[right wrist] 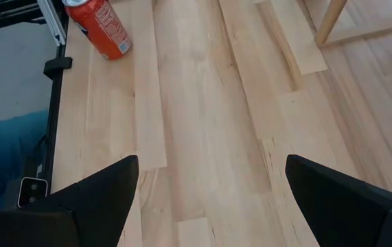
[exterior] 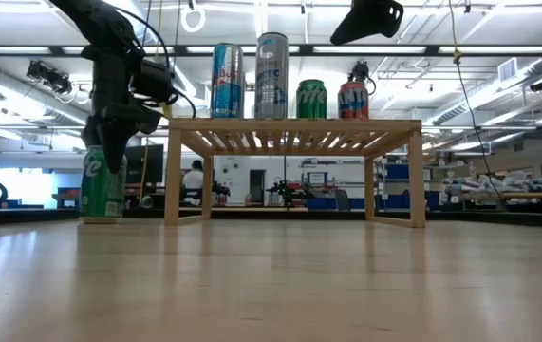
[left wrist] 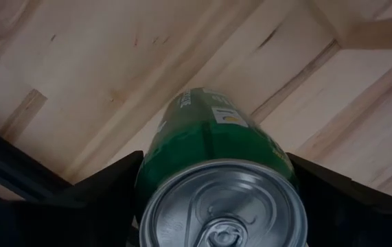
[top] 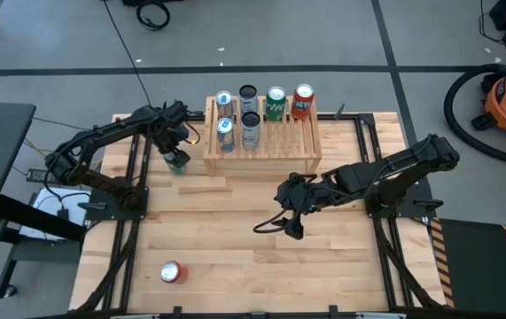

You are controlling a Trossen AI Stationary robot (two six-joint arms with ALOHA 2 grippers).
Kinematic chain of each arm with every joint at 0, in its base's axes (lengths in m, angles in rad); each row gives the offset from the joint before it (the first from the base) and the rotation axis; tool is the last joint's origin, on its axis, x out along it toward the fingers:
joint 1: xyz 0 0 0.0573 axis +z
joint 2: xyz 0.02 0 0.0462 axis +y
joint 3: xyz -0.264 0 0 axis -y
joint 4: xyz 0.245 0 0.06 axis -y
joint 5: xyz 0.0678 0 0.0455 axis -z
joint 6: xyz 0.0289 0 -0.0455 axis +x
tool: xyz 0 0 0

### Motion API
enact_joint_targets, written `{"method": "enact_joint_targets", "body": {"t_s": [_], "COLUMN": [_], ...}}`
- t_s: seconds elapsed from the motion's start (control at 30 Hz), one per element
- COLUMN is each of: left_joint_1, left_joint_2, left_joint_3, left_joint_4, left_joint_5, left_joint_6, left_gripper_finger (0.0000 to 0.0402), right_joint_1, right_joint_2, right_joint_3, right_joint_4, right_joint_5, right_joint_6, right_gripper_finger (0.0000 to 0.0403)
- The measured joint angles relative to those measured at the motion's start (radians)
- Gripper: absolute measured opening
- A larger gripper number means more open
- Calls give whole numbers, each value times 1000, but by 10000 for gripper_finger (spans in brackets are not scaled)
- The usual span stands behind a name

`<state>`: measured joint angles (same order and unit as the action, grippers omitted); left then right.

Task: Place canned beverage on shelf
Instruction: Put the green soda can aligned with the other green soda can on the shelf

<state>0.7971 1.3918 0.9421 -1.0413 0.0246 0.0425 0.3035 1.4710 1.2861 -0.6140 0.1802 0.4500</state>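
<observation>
**Green can held upright on the table beside the rack**

The left gripper (top: pixel 176 158) pinches a green aluminium beverage can (exterior: pixel 102 184) between its two dark fingers (left wrist: pixel 106 189), one on each side of the can's body; the can stands upright with its base on the pale wooden table (top: pixel 235 257), just outside the left side board of the low light-wood shelf with the slatted top (top: pixel 284 133); from table height the can's top sits below the level of the shelf's slats.

On the shelf stand six cans: two blue-and-silver tall cans (top: pixel 224 99), two tall silver-and-dark cans (top: pixel 250 128), a green can (top: pixel 276 102) and an orange-red can (top: pixel 303 99); all upright, grouped toward the shelf's left and back.

The right gripper (top: pixel 293 226) hangs over the middle of the table, in front of the shelf, its fingers spread wide with nothing between them; a red can stands upright near the table's front left, well apart from both grippers.
</observation>
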Motion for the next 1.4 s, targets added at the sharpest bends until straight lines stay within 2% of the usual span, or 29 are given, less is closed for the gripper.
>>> {"method": "enact_joint_targets", "body": {"t_s": [1.03,1.3,1.4], "left_joint_1": [0,0,0], "left_joint_2": [0,0,0], "left_joint_3": [0,0,0], "left_joint_4": [26,2,-27], "left_joint_5": [-6,-8,-6], "left_joint_6": [-36,-1,34], "left_gripper_finger": [329,392,395], "right_joint_1": [0,0,0], "right_joint_2": [0,0,0], "right_joint_3": [0,0,0], "right_joint_4": [0,0,0], "right_joint_5": [0,0,0], "right_joint_6": [0,0,0], "right_gripper_finger": [378,378,378]}}
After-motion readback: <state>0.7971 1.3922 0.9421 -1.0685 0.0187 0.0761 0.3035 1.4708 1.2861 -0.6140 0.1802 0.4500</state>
